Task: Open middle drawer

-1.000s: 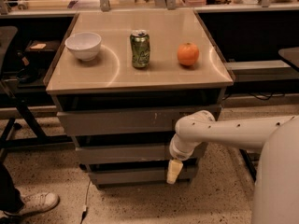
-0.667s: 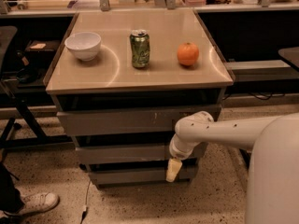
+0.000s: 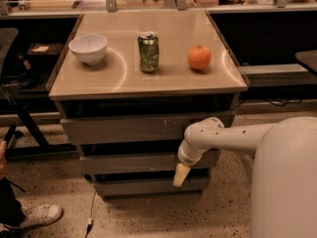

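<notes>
Middle drawer (image 3: 130, 162) crosswise; hand (image 3: 181, 175) at front.

No legible text anywhere

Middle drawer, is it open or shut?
Shut, apparently: the middle drawer shows no inside. The gripper hangs before its right end.

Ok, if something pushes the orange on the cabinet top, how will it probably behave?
The orange is round and sits on a smooth, shiny cabinet top, so it would probably roll rather than slide. It looks firm, so likely not fragile. The gripper hangs well below, at the lower edge of the middle drawer.
</notes>
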You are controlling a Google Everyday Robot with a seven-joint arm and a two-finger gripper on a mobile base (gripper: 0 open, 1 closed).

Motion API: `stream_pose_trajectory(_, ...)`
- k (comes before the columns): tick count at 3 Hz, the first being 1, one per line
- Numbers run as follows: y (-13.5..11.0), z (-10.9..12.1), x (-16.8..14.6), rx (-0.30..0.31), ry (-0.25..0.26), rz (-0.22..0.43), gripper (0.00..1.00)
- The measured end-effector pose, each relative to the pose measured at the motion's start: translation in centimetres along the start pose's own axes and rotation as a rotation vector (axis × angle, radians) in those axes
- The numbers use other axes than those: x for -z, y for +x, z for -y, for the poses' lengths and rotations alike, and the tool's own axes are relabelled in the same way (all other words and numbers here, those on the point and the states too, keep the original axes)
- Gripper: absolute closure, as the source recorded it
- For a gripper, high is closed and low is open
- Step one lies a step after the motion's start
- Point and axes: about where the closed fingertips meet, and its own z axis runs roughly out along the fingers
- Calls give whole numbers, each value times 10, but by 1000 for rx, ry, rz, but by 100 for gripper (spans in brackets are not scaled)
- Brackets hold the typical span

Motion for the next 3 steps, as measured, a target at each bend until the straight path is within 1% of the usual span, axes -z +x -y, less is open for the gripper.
stream_pose_trajectory(2, 4, 4, -24, -39, -12, 13, 0)
stream_pose_trajectory(3, 4, 5, -35, -43, -20, 15, 0)
